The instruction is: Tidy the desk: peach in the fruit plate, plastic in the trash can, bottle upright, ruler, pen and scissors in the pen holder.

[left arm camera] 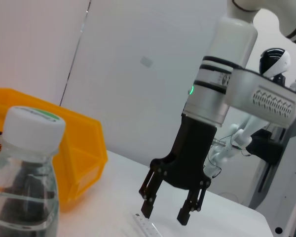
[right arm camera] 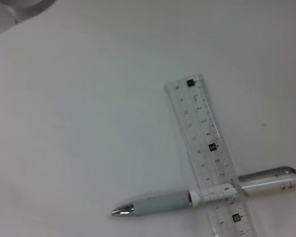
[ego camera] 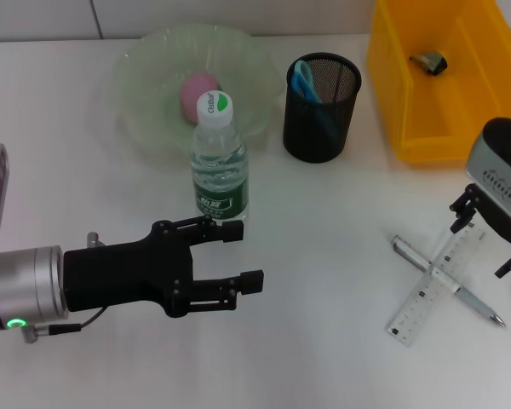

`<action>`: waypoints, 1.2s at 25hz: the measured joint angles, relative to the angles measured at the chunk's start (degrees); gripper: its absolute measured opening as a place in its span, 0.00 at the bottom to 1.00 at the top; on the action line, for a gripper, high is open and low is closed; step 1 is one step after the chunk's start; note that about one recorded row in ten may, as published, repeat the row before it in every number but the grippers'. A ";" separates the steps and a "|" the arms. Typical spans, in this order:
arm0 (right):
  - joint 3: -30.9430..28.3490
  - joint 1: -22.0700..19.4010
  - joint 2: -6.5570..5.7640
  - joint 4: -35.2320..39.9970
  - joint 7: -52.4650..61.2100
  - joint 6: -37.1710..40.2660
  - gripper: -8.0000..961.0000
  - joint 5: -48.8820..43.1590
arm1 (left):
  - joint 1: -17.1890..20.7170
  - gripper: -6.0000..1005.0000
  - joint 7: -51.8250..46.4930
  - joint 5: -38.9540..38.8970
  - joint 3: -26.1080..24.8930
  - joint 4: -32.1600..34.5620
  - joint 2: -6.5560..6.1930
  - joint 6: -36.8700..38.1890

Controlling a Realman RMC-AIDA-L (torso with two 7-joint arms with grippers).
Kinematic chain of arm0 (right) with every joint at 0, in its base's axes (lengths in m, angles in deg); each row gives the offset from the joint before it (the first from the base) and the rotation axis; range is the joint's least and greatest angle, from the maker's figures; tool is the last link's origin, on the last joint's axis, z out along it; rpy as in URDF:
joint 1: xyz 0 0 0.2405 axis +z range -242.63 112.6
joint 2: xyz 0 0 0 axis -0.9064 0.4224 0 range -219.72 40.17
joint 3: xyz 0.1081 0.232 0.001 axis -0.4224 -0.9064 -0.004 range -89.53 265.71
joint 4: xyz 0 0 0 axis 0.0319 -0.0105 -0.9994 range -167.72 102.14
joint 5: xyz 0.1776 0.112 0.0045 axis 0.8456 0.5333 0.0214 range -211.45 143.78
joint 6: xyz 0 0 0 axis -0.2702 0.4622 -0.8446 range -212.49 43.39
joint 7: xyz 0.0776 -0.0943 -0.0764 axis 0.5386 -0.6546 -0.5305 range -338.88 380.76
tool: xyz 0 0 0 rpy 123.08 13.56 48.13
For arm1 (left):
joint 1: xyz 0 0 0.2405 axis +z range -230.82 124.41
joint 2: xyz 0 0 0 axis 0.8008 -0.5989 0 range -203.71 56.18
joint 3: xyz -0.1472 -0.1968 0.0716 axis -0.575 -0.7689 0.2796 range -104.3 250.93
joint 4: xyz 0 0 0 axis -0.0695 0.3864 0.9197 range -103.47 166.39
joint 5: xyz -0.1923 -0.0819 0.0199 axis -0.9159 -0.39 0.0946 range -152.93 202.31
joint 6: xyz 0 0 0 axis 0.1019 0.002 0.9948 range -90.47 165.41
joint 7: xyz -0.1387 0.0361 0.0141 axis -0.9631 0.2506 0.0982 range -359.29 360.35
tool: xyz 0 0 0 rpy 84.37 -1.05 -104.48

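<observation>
While the water bottle (ego camera: 220,158) stands upright mid-counter, left claw (ego camera: 245,256) gapes empty beside it; right claw (left arm camera: 168,213), open, hovers over crossed ruler (ego camera: 434,286) and pen (ego camera: 447,282) near the right edge

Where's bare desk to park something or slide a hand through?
Free: the near strip between the left gripper and the crossed ruler and pen; also the far-left corner beside the fruit plate. Crowded: the back row, where water bottle, pen holder and yellow trash can stand close, and under the right gripper.
</observation>
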 joint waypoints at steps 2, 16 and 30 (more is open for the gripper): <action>0.76 0.04 0.00 -1.15 -1.24 -1.56 0.77 -0.03 | 0.00 0.80 -0.18 -0.03 -0.02 0.00 0.02 0.00; 4.40 1.92 0.00 -7.05 -2.59 -7.78 0.77 -0.08 | 0.11 0.80 -1.48 -0.12 -0.29 0.02 0.06 -0.26; 5.14 2.50 0.22 -8.10 -1.88 -8.45 0.52 -0.88 | 0.89 0.80 -1.48 -0.07 -0.69 0.02 -0.10 -0.25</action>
